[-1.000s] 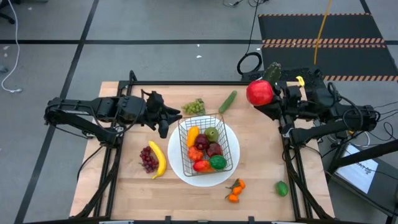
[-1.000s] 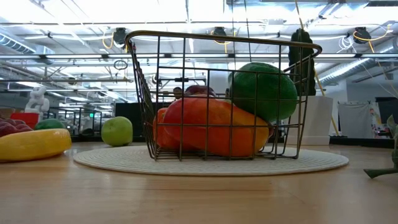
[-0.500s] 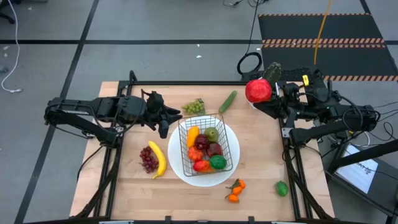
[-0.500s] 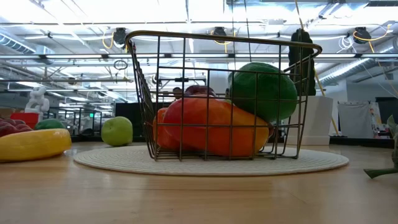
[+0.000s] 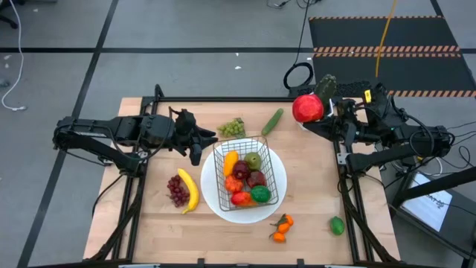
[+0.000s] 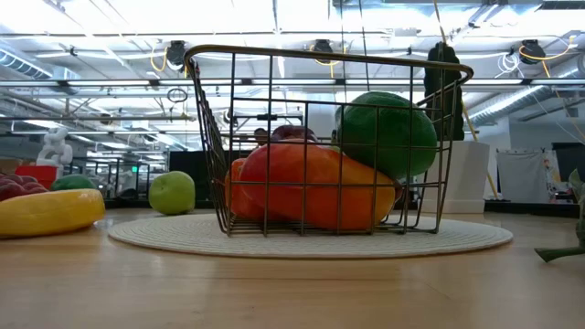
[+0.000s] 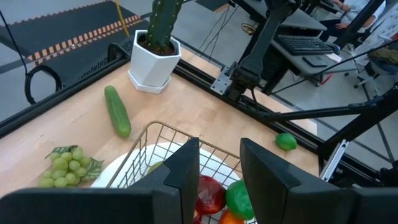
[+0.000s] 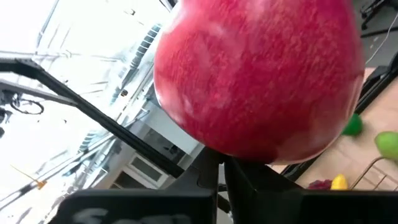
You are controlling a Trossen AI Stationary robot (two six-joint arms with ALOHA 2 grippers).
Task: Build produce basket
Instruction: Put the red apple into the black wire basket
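Since the earlier frame, the right gripper (image 5: pixel 318 113) has turned its red apple (image 5: pixel 308 109) in place, fingers clamped on it. The left gripper (image 5: pixel 202 140) hovers part-open, empty, beside the basket (image 5: pixel 250 176) mid-desk.

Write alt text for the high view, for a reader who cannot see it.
Seen from above, the right gripper holds a large red apple raised over the wooden table's far right corner. At the centre, a dark wire-mesh basket of toy fruit sits on a round white plate. The left gripper waits, empty, just left of the basket.
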